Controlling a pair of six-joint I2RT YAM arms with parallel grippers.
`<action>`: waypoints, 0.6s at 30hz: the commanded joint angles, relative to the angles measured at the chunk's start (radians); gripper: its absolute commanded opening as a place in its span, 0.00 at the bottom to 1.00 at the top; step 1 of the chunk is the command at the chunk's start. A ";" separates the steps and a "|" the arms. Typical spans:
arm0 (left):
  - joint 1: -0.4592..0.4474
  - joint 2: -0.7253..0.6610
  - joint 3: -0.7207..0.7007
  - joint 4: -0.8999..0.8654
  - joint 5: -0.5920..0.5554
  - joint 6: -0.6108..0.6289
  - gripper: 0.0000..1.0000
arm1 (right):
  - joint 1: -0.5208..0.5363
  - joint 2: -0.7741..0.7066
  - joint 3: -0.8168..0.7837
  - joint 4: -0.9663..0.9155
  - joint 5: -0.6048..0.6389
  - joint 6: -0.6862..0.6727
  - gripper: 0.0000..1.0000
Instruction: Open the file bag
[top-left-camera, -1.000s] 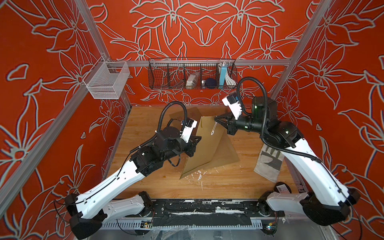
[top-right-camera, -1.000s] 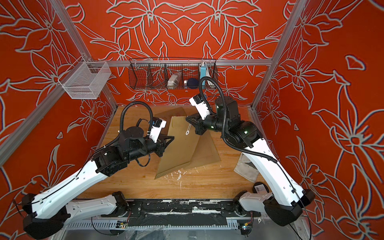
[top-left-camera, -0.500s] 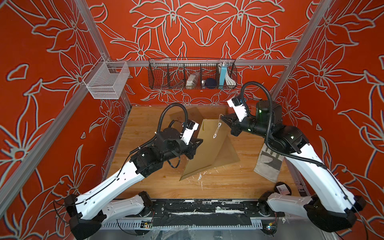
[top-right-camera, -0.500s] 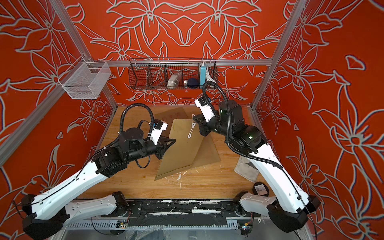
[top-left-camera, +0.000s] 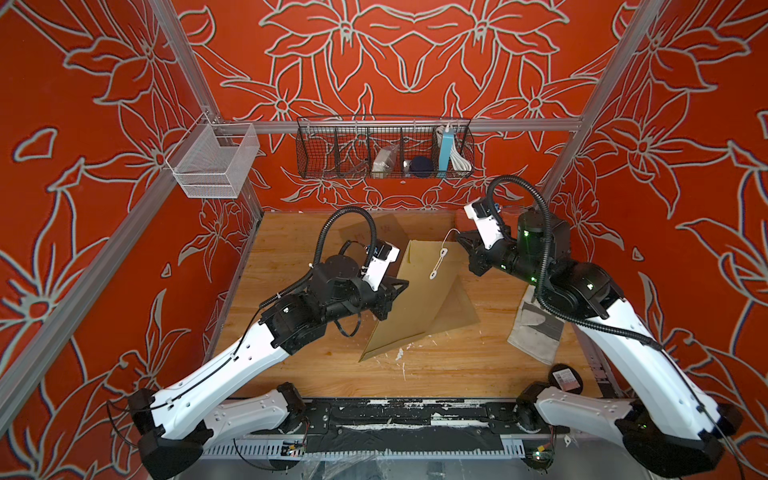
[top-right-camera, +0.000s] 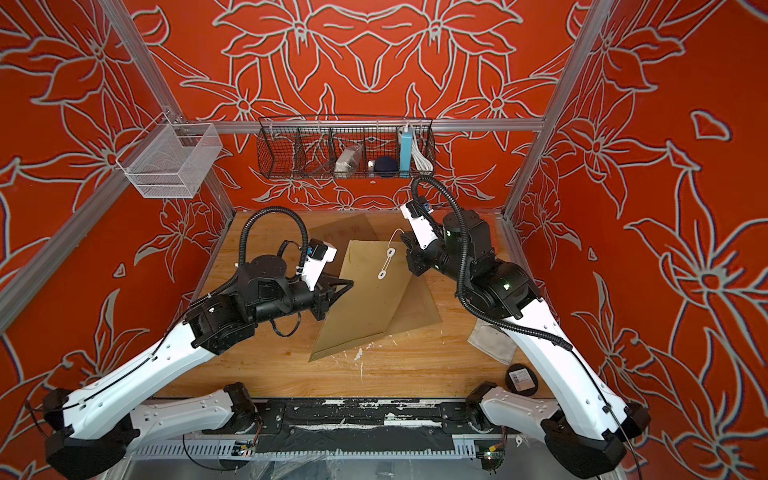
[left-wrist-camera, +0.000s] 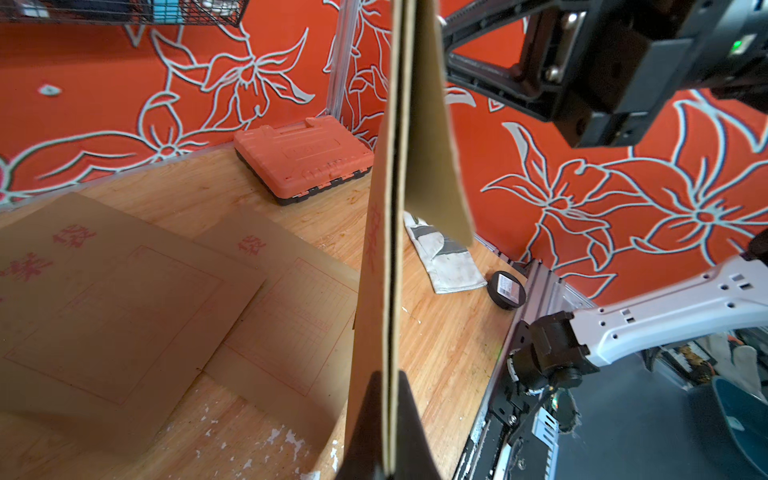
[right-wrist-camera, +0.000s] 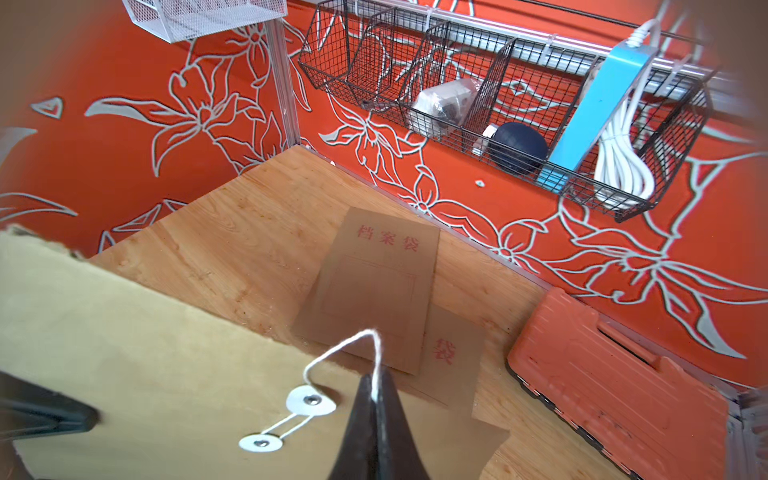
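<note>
The file bag (top-left-camera: 415, 307) is a brown kraft envelope standing tilted on its lower corner on the wooden table (top-left-camera: 291, 357). My left gripper (top-left-camera: 399, 286) is shut on the bag's left edge; in the left wrist view the bag's edge (left-wrist-camera: 376, 270) runs straight between the shut left gripper (left-wrist-camera: 388, 399). A white string (right-wrist-camera: 340, 349) leads from the upper of two white discs (right-wrist-camera: 311, 401) on the bag's flap side. My right gripper (right-wrist-camera: 376, 390) is shut on that string, just off the bag's top right corner (top-left-camera: 459, 237). The string (top-left-camera: 446, 241) arcs slackly.
Two more file bags (right-wrist-camera: 378, 286) lie flat at the back of the table. An orange tool case (right-wrist-camera: 615, 374) sits in the back right corner. A grey glove (top-left-camera: 536, 328) and a black round puck (top-left-camera: 566, 377) lie at the right. Wire baskets (top-left-camera: 384, 153) hang on the back wall.
My right gripper has moved right, away from the bag's face, drawing the string out with it. The bag's top has shifted slightly right in the left gripper.
</note>
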 joint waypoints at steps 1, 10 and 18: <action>0.047 0.002 0.015 0.076 0.110 -0.030 0.00 | 0.005 -0.020 -0.013 -0.019 0.051 -0.038 0.00; 0.157 0.005 -0.003 0.148 0.290 -0.100 0.00 | 0.005 -0.024 -0.027 -0.046 0.059 -0.038 0.00; 0.196 -0.020 -0.027 0.170 0.340 -0.127 0.00 | 0.005 -0.010 -0.017 -0.074 0.146 -0.020 0.00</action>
